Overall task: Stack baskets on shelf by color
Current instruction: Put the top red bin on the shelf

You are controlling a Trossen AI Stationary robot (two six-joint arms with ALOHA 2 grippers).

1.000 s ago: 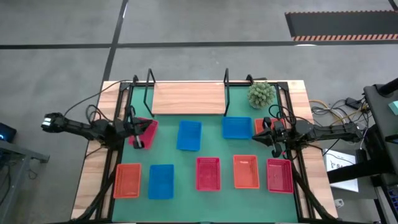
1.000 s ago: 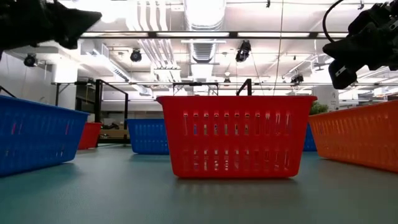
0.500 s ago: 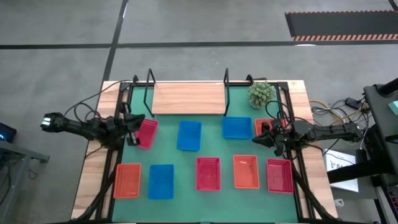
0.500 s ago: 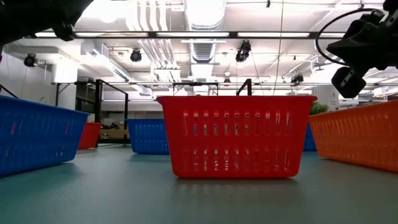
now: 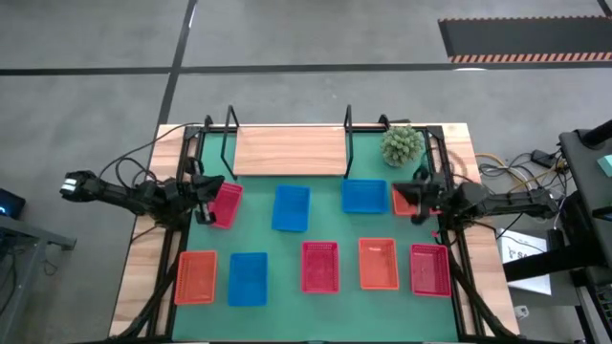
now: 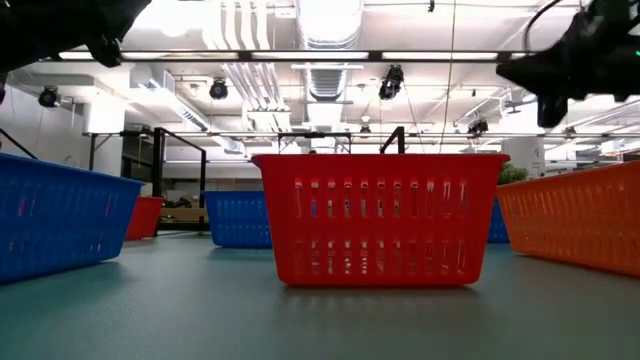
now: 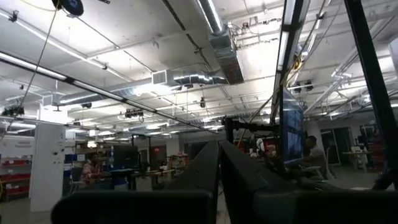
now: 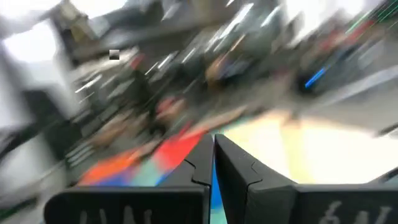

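Green-topped table (image 5: 325, 301) seen from above; shelf (image 5: 289, 151) at 12 o'clock, a bare light-wood board with thin black upright frames at both ends. Baskets are shallow rectangular plastic mesh, all alike in size. Far row: red basket (image 5: 224, 204) at 9 o'clock, blue basket (image 5: 291, 207) near centre, second blue basket (image 5: 364, 195) toward 2 o'clock, and an orange basket (image 5: 402, 197) at 3 o'clock, partly covered by the right arm. Near row, from 7 to 5 o'clock: orange (image 5: 195, 277), blue (image 5: 248, 279), red (image 5: 320, 267), orange (image 5: 379, 264), red (image 5: 430, 270). In the low view the middle red basket (image 6: 379, 217) shows slotted side walls and a solid rim. Left gripper (image 5: 203, 199), fingers pressed together, holding nothing, hangs just beside the far red basket. Right gripper (image 5: 418, 191), likewise closed and empty, sits over the far orange basket. Small green plant (image 5: 401, 144) at 1 o'clock, beside the shelf.
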